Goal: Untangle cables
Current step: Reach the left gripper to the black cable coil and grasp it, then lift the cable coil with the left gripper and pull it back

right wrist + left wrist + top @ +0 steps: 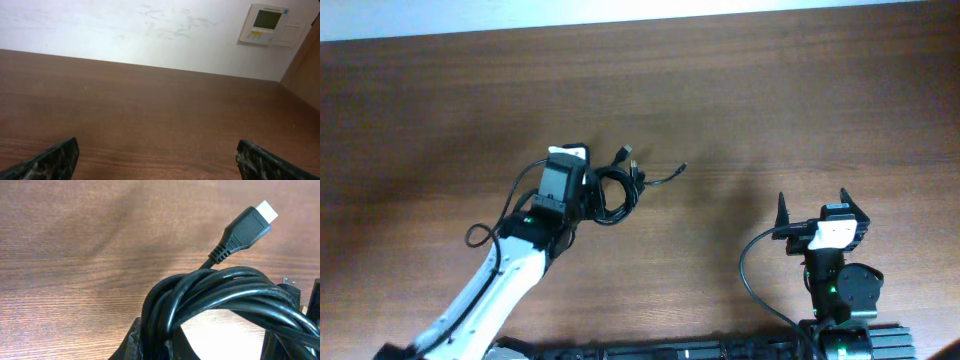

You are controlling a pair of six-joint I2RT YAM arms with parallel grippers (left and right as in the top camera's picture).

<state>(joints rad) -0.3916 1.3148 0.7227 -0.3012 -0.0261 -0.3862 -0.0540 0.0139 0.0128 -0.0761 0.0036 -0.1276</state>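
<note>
I am reporting from a brown wooden table (740, 90), which is taking up almost the whole overhead view. My left arm (500, 280) is reaching up from the near-left edge toward the middle of the table, and my right arm (840, 285) is standing at the near-right edge, well apart from the work.

My right gripper (812, 205) is holding its fingers (50, 160) wide apart with nothing between them, and is facing bare wood and a pale wall (125, 30) carrying a small control panel (267, 24).

The cables (615, 190) are hanging as one knotted black bundle above the table near its centre, held in my left gripper (575, 185). In the left wrist view the loops are crowding the lower frame and crossing over one finger (131, 341); that gripper is closed on them.

One plug (247, 225) with a pale tip is sticking up out of the bundle. A thinner loose end (675, 170) is trailing off to the right.
</note>
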